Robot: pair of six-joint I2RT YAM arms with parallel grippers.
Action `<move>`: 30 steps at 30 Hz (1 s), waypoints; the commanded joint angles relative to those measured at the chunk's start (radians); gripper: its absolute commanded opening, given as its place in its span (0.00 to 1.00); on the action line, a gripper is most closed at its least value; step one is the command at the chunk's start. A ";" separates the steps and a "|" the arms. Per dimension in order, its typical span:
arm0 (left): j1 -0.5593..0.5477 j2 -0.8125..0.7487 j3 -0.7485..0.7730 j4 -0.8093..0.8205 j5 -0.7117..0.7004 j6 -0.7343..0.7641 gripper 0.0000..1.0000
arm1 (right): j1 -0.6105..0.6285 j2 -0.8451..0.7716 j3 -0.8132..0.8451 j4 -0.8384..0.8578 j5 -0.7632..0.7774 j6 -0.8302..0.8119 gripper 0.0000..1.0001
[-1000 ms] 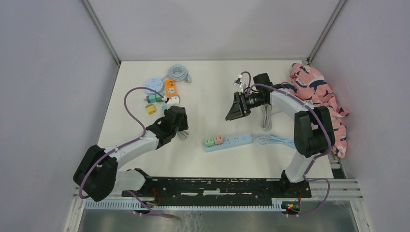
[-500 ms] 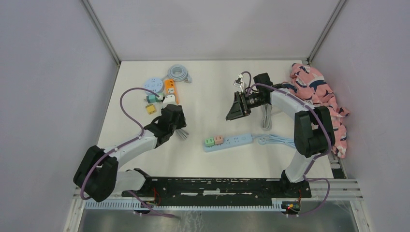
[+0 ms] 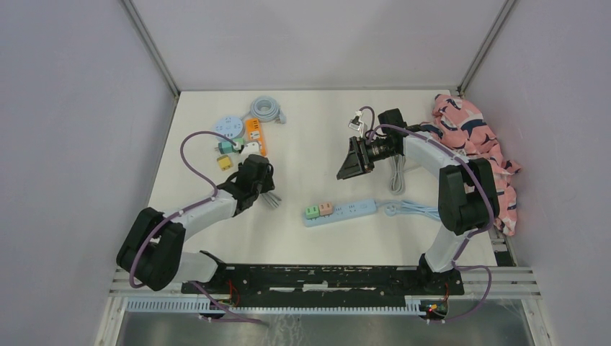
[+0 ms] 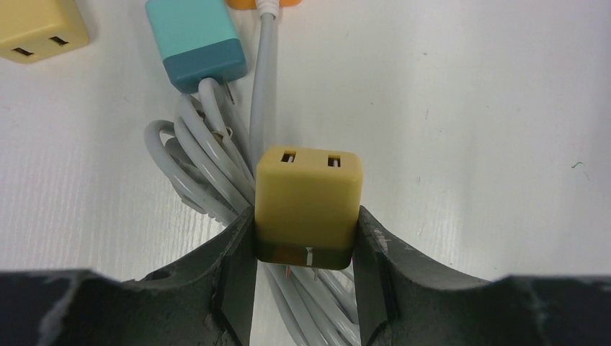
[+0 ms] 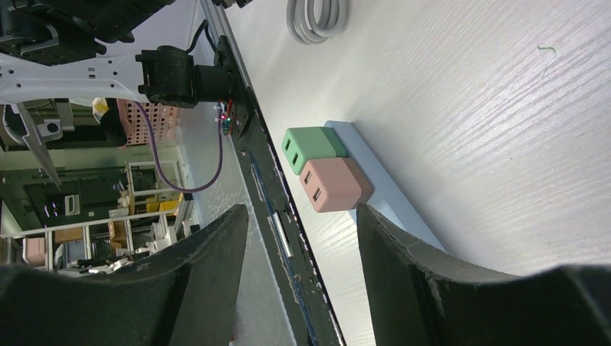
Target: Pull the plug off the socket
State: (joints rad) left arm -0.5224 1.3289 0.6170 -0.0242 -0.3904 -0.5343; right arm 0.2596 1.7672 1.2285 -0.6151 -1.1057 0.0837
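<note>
Left pincer [image 4: 306,220], two matte black fingers with scuffed edges, is clamped on the lower sides of a yellow plug [image 4: 308,198]. This is a smooth plastic cube with rounded corners, two narrow slots in its far face and a darker amber band at the gripped end. It sits at the centre of the left wrist view, above a loose bundle of glossy grey cable [image 4: 205,173] lying on the white desk [image 3: 317,122], whose surface shows a fine, streaky grain.

A teal plug [image 4: 194,40], also a rounded block with a darker band, lies at the upper left of that view, and a second yellow cube [image 4: 39,29] sits in the corner.

Right pincer [image 5: 299,227] hangs with its fingers apart and nothing between them. Past them lies the pale blue power strip [image 5: 393,205], long and flat, at the lower middle of the top view. A green plug [image 5: 311,148] and a pink plug [image 5: 335,186] are seated side by side, touching, at its left end.

A crumpled pink patterned cloth [image 3: 475,144] lies at the right edge.
</note>
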 commanded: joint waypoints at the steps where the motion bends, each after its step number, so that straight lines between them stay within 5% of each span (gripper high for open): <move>1: 0.017 0.022 0.040 0.060 -0.020 -0.018 0.09 | -0.006 -0.031 0.045 0.004 -0.029 -0.013 0.62; 30: 0.144 0.148 0.074 0.100 0.077 -0.075 0.43 | -0.011 -0.032 0.047 0.001 -0.029 -0.017 0.62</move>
State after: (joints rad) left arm -0.4110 1.4456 0.6708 0.0551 -0.3328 -0.5667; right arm 0.2531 1.7672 1.2343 -0.6159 -1.1057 0.0811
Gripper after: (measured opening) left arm 0.517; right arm 0.625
